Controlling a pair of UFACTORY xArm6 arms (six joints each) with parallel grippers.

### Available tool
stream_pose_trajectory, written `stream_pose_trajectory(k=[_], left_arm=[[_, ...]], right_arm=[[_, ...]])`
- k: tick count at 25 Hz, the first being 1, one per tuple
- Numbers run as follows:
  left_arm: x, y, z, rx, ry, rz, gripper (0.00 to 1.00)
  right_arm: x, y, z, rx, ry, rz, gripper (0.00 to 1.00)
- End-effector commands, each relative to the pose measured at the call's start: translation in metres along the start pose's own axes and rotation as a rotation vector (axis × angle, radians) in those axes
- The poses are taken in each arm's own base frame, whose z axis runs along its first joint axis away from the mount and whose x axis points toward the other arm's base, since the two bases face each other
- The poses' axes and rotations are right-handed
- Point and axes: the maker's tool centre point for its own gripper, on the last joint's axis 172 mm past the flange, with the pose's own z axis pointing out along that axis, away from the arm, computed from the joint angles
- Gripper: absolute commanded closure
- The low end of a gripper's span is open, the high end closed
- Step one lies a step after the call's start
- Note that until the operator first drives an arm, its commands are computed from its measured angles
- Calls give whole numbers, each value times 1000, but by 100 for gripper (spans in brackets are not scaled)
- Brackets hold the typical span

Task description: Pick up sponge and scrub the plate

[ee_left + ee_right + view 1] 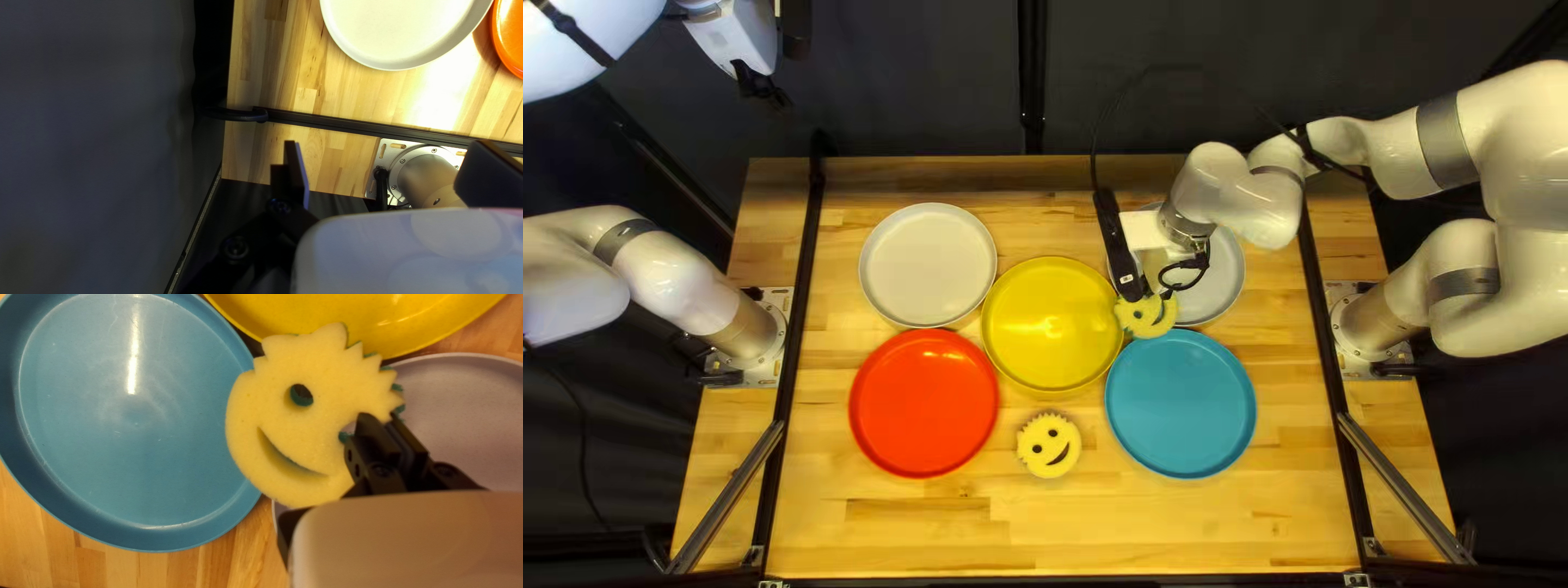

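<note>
My right gripper [1135, 292] holds a yellow smiley sponge [1147, 317] where the yellow, blue and right-hand pale plates come near each other in the top left view. In the right wrist view the sponge [305, 414] is pinched at one edge between the fingers of the gripper [378, 422], with the blue plate [136, 435] beyond it. A second smiley sponge [1050, 445] lies on the wood below the yellow plate [1052, 325]. My left gripper [760, 87] is raised past the table's far left corner; in the left wrist view the gripper [381, 169] stands open around nothing.
A red plate [924, 403] and a white plate [928, 265] lie on the left half of the tabletop. The pale plate [1223, 278] is partly under my right arm. Black rails [795, 327] run along both sides.
</note>
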Motion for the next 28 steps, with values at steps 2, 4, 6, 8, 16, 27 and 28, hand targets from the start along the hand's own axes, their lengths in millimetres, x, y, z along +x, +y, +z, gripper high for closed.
stream_pose_trajectory(k=[2,4,6,8,16,27,28], left_arm=[[0,0,0,0,0,0,0],[0,0,0,0,0,0,0],[0,0,0,0,0,0,0],[0,0,0,0,0,0,0],[0,0,0,0,0,0,0],[0,0,0,0,0,0,0],[0,0,0,0,0,0,0]], right_arm=[[15,-38,2,-35,-11,-55,100],[18,-53,5,-49,-17,-80,100],[19,-64,10,-60,-23,-101,100],[19,-79,19,-70,-29,-124,100],[3,-112,40,-82,-50,-181,100],[-26,-152,45,-89,-98,-214,100],[-30,-153,45,-88,-104,-215,100]])
